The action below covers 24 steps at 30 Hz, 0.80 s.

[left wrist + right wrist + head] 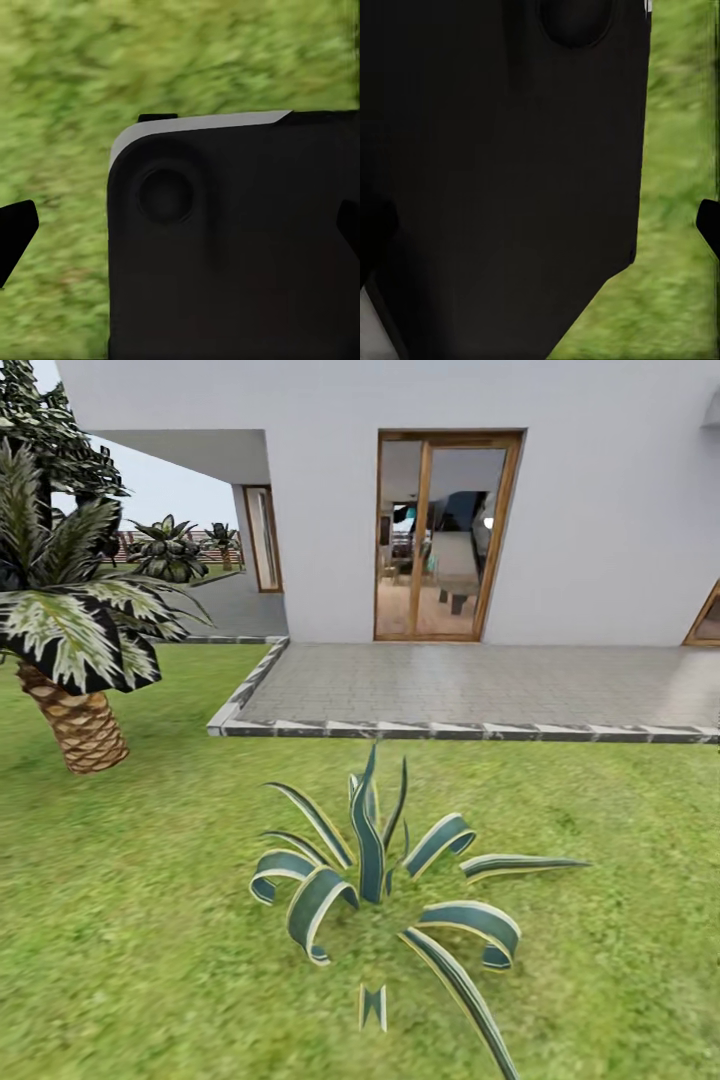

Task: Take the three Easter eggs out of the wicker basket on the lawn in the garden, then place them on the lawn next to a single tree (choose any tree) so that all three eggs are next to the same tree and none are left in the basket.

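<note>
The lawn (150, 920) of mottled green grass spreads across the near ground in the head view. The Easter eggs and the wicker basket are out of view. My left gripper (180, 232) is open, its dark fingertips (16, 232) at the picture's two edges, nothing between them; behind lies a black part of the robot's body (240, 247) and grass (75, 60). My right gripper (540, 225) also stands open and empty, one fingertip (709, 221) showing against grass (682, 112).
A striped spiky-leaved plant (385, 880) stands straight ahead, close. A short palm (75, 660) with a scaly brown trunk is at the left. Beyond lies a grey paved patio (470, 685) with a raised kerb, then the white house with a glass door (445, 535).
</note>
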{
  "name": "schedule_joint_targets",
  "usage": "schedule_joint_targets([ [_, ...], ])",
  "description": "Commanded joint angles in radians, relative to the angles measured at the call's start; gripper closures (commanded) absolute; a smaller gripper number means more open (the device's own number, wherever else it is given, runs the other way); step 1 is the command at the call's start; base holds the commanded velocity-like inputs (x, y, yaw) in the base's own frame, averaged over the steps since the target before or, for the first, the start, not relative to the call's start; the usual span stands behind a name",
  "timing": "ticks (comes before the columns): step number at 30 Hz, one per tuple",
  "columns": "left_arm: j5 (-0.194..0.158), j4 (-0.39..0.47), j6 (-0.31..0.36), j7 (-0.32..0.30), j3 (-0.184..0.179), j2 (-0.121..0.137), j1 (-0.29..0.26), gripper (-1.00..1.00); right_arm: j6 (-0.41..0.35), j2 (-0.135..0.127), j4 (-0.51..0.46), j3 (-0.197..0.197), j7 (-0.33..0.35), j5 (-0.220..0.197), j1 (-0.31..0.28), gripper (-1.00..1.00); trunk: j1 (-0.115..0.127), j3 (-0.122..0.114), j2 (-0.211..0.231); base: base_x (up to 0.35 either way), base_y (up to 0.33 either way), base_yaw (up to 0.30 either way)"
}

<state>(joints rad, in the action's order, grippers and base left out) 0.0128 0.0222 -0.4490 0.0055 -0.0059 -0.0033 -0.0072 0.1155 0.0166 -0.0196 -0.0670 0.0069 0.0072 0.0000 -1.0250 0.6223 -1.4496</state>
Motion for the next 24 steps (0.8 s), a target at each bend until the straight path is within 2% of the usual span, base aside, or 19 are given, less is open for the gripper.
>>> schedule_joint_targets([
  [1, 0.001, -0.001, -0.004, 0.001, 0.0, 0.0, 0.0, -1.0, 0.003, 0.0, 0.0, -0.007, 0.001, 0.001, 0.0, -1.0, 0.0, 0.001, 0.0, 0.033, -0.269, 0.0],
  [14, 0.001, -0.001, -0.004, 0.001, 0.0, 0.0, 0.0, -1.0, 0.003, 0.0, 0.0, -0.007, 0.001, 0.001, 0.0, -1.0, 0.0, 0.001, 0.0, 0.007, -0.267, 0.0],
  [24, 0.001, -0.001, -0.004, 0.001, 0.0, 0.0, 0.0, -1.0, 0.003, 0.0, 0.0, -0.007, 0.001, 0.002, 0.0, -1.0, 0.0, 0.001, 0.0, 0.0, -0.141, 0.0],
])
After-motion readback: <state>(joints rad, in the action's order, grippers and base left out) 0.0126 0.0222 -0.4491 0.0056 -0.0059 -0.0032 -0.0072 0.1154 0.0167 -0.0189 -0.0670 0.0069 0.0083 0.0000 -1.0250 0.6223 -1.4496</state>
